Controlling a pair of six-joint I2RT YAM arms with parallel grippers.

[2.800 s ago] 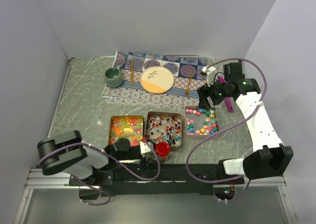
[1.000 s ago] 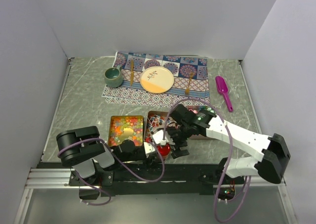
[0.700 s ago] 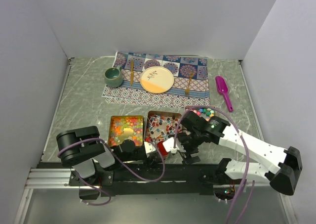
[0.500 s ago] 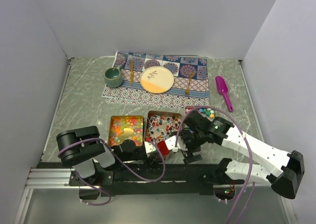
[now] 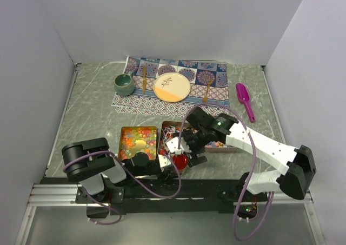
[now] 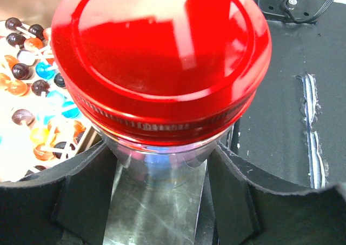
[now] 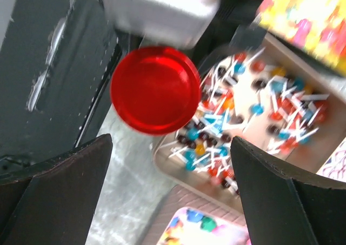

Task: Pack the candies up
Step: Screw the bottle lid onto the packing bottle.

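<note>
Overhead view, wrist views close — lid (image 7: 155, 90) shared

bright, even light is filling the overhead view, casting soft shadows. white glare is washing across the red lid (image 6: 162, 45). the right wrist view is blurring.
</note>
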